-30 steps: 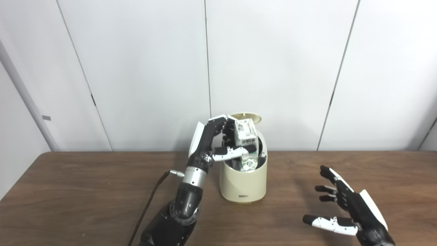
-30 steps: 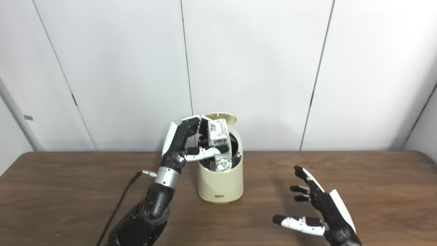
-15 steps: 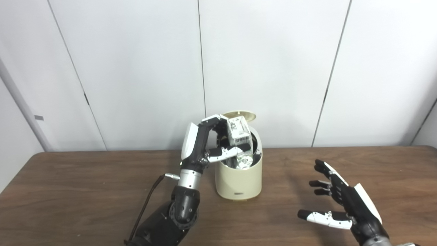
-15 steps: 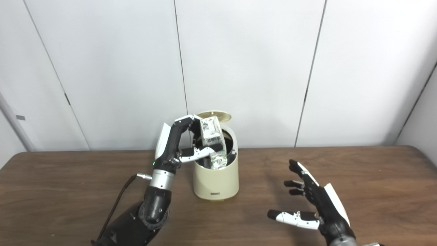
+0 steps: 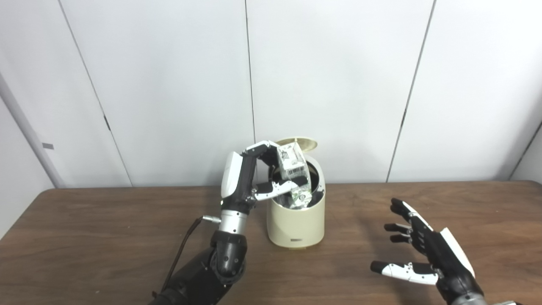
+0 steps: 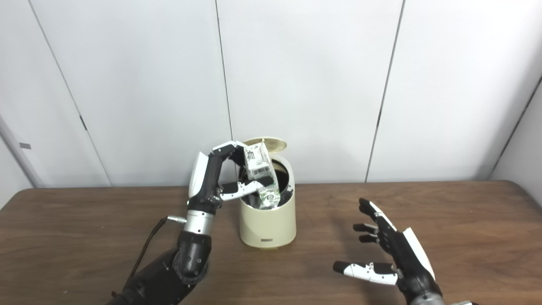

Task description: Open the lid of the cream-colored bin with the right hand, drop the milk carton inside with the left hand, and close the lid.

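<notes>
The cream-colored bin point(image 5: 296, 224) stands on the brown table with its round lid point(image 5: 297, 143) tipped up at the back. My left hand point(image 5: 254, 180) is shut on the white and green milk carton point(image 5: 295, 176), whose lower end sits tilted inside the bin's mouth. The bin point(image 6: 267, 222), carton point(image 6: 261, 176) and left hand point(image 6: 220, 178) show the same way in the right eye view. My right hand point(image 5: 427, 258) is open and empty, low over the table to the right of the bin, well apart from it.
A dark cable point(image 5: 180, 256) runs along my left forearm over the table point(image 5: 84, 237). White wall panels stand close behind the bin. The table's front right part around my right hand point(image 6: 391, 262) holds nothing else.
The camera shifted right between the oldest frames and now. My left hand has tilted the carton a little to the left in the bin's mouth. The right hand has barely moved.
</notes>
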### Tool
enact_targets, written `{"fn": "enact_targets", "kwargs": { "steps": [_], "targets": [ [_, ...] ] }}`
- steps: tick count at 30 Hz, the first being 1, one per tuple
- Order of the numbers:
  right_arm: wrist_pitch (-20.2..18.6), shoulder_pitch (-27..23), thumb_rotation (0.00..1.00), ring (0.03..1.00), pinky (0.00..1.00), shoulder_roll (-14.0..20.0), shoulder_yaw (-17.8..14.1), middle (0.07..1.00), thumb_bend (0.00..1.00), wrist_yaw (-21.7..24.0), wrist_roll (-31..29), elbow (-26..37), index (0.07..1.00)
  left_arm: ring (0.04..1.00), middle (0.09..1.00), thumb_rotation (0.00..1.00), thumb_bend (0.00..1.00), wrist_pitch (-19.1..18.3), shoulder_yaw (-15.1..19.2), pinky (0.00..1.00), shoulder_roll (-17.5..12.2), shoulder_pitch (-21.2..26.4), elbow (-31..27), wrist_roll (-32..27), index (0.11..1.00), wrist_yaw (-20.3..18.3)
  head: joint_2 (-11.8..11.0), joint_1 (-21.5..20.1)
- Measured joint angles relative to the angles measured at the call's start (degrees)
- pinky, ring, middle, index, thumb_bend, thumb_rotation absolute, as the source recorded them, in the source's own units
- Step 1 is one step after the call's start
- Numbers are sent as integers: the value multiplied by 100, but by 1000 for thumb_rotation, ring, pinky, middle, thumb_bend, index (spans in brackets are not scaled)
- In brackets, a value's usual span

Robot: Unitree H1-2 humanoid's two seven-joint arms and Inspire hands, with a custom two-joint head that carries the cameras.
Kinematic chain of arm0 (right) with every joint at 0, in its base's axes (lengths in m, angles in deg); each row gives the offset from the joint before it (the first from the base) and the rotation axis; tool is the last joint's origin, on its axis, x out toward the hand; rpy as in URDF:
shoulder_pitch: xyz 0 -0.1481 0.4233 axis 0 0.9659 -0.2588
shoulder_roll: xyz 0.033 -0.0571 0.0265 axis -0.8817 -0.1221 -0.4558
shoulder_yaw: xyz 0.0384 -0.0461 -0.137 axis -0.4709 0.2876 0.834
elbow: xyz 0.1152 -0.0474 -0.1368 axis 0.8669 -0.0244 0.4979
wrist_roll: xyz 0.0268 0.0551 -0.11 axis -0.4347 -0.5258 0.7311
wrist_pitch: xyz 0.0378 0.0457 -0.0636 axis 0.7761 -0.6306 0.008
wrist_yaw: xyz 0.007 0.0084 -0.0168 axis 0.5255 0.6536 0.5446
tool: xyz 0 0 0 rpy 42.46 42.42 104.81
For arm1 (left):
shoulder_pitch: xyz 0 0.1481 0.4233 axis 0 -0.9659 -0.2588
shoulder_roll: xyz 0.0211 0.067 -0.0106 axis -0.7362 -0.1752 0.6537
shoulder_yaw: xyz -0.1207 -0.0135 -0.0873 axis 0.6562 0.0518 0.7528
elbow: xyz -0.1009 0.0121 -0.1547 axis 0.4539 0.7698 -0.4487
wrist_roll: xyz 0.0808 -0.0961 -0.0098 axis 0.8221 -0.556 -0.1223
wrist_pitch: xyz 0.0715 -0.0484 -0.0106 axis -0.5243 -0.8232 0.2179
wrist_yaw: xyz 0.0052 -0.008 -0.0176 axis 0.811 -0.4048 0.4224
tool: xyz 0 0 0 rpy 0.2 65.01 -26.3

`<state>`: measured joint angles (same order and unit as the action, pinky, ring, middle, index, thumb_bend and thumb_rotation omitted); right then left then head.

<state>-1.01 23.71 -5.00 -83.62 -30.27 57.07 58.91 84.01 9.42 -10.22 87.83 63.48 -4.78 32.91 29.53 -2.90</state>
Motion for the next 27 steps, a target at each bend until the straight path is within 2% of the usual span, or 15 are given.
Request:
{"fn": "enact_targets", "kwargs": {
  "steps": [15,27],
  "targets": [
    [61,91,220,760,751,44,13,914,704,5,-62,-33,931,458,485,0,506,1,-291,468,-27,133,261,41,494,615,35,-26],
    [41,145,214,739,728,55,97,909,688,7,43,28,916,458,484,0,506,1,-348,473,-45,175,269,4,496,617,44,-35]
  ]
}}
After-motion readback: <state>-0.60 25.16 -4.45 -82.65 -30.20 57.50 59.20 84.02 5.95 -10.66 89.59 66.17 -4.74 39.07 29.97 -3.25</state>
